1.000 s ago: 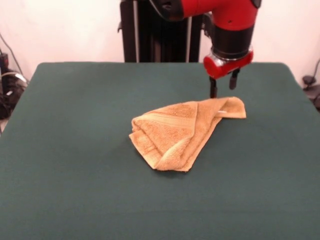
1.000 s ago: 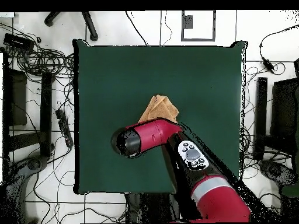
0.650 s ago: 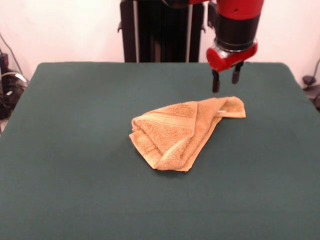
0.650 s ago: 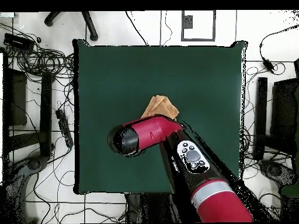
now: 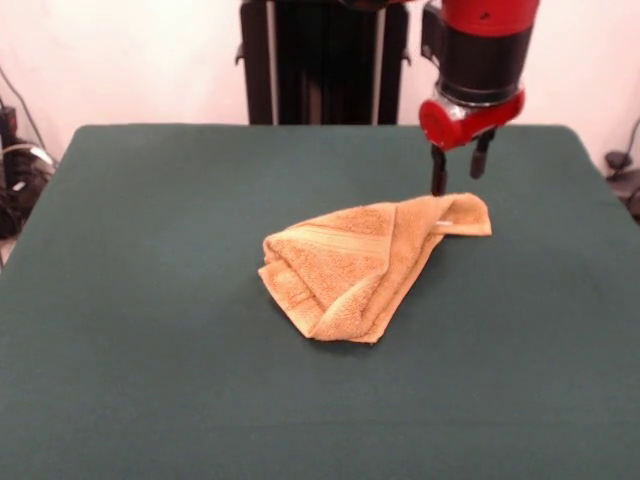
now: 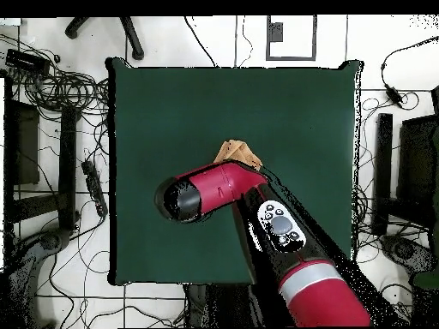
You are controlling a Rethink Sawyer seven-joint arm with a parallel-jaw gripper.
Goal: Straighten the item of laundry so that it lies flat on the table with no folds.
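Item: golden-orange towel (image 5: 365, 265), crumpled and folded over itself, lying near the middle of the green bench (image 5: 150, 300); long axis runs from a bulky folded end at front-view lower left to a narrow tip with a white label at upper right. Gripper (image 5: 459, 170): two dark fingers apart, holding nothing, poised just above and behind that narrow tip; the towel's bulk lies down-left of it. Overhead, the arm hides most of the towel.
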